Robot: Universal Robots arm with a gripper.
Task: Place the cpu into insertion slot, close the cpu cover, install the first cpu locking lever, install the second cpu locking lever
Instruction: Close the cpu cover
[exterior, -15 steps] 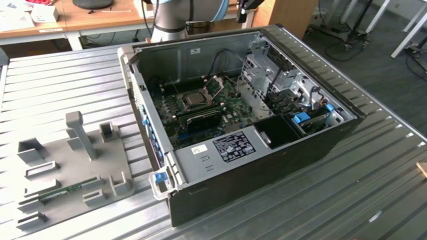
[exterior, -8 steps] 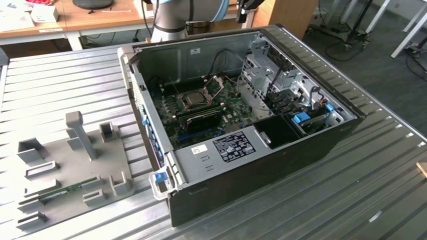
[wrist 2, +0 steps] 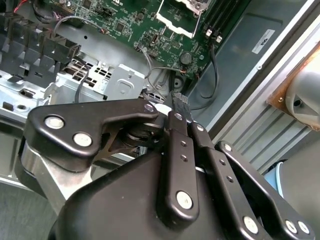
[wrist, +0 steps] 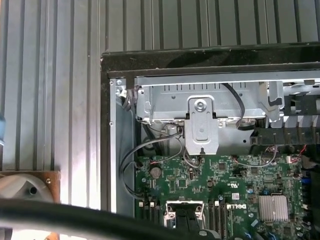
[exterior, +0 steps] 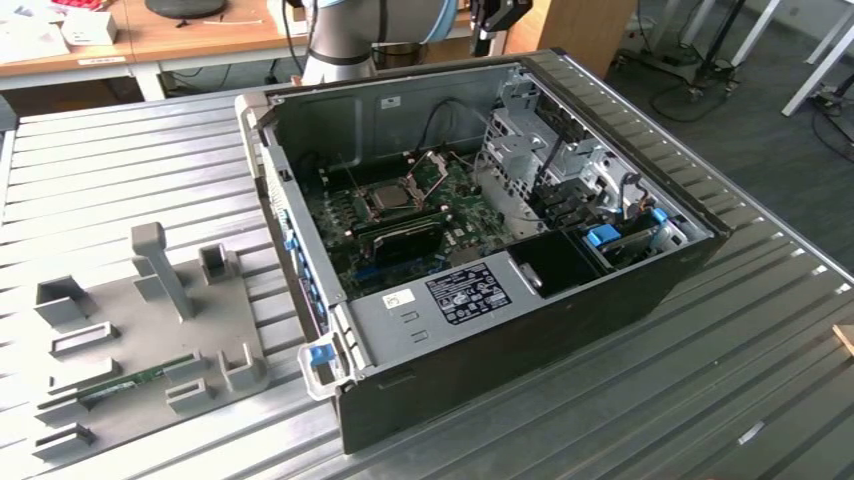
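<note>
**Cover step in hand, arm parked high**
Fingers [wrist 2: 176, 125] pressed together, nothing visible between them. Cpu [exterior: 391, 197] looks seated in insertion slot [exterior: 371, 190], well below the fingers. Cpu cover [exterior: 434, 165] stands open beside it. Closing it needs a long descent onto its free edge.

insertion slot [exterior: 390, 198] on motherboard [exterior: 467, 215] in case [exterior: 534, 330], case on table [exterior: 747, 400], fixture plate [exterior: 134, 340] at exterior view's left
</note>
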